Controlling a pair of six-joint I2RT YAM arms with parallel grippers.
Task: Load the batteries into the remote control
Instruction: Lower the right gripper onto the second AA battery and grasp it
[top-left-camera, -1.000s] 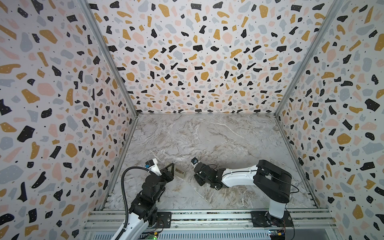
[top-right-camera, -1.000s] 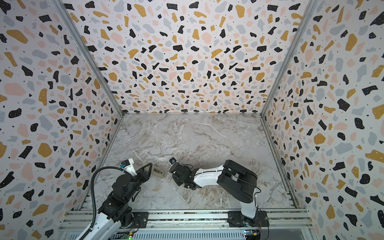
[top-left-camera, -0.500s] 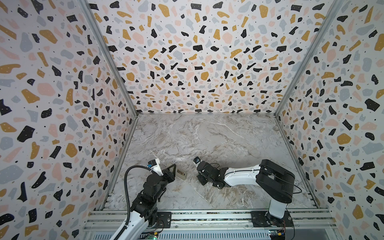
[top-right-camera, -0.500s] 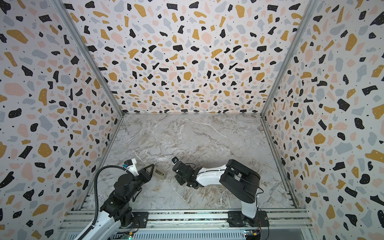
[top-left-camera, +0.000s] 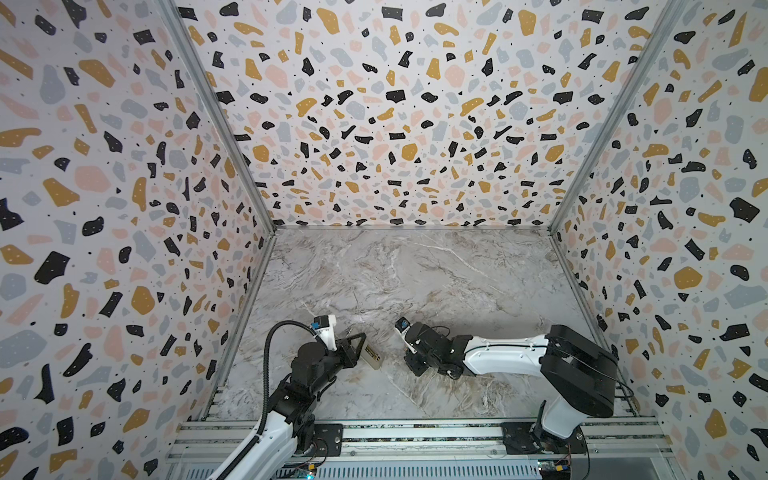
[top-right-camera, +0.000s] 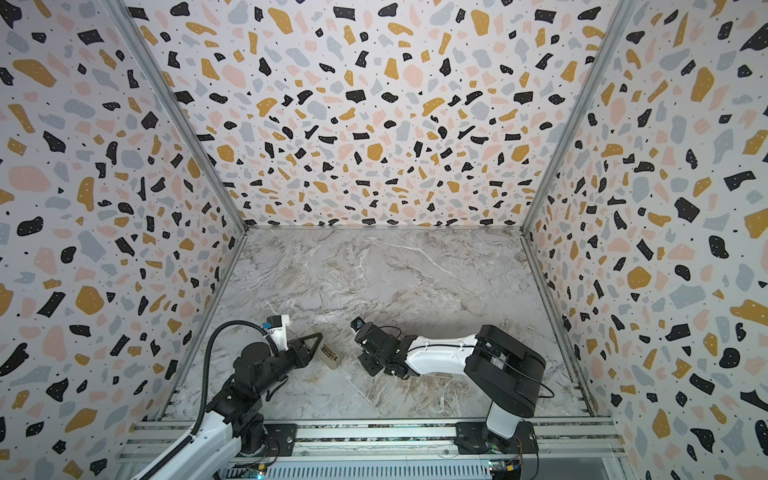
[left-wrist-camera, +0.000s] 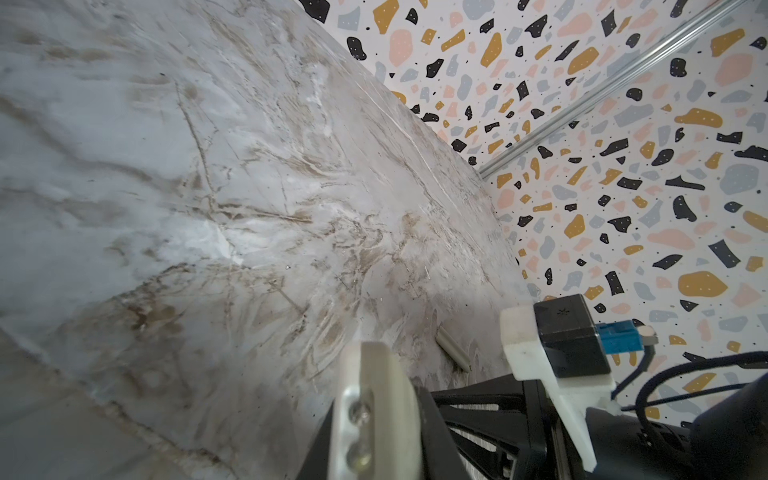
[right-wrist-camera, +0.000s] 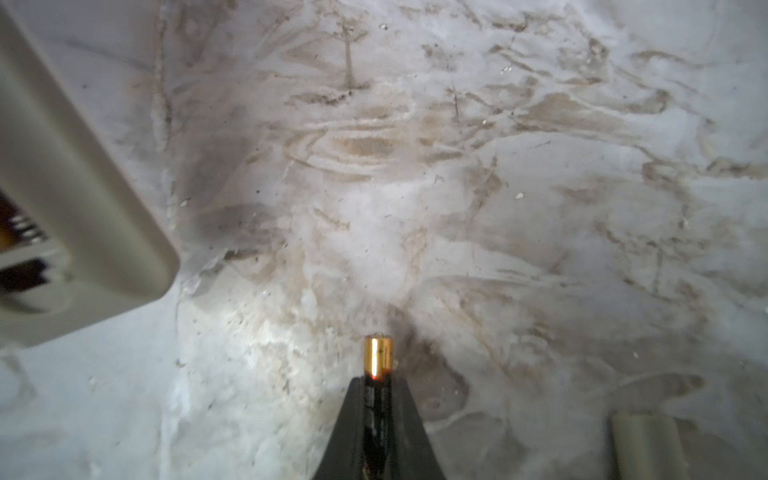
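The white remote control (top-left-camera: 371, 356) (top-right-camera: 327, 354) is held tilted just above the marble floor, with my left gripper (top-left-camera: 358, 348) shut on it. In the left wrist view the remote control (left-wrist-camera: 382, 374) shows edge-on between the jaws of the left gripper (left-wrist-camera: 374, 419). My right gripper (right-wrist-camera: 377, 386) is shut on a battery (right-wrist-camera: 377, 357), whose coppery end sticks out past the black fingertips. In the right wrist view the remote control (right-wrist-camera: 70, 199) lies off to one side of the battery, its open compartment with a spring (right-wrist-camera: 23, 232) facing me. In both top views the right gripper (top-left-camera: 415, 365) (top-right-camera: 368, 365) hangs low, right of the remote.
A small pale cover piece (left-wrist-camera: 453, 351) (right-wrist-camera: 644, 444) lies flat on the marble floor (top-left-camera: 415, 282) near both grippers. Terrazzo-patterned walls (top-left-camera: 124, 208) close in the left, back and right. A metal rail (top-left-camera: 415, 432) runs along the front.
The right gripper has shut on the battery and shifted slightly right. The left gripper has carried the remote a little to the right and nearer the front.
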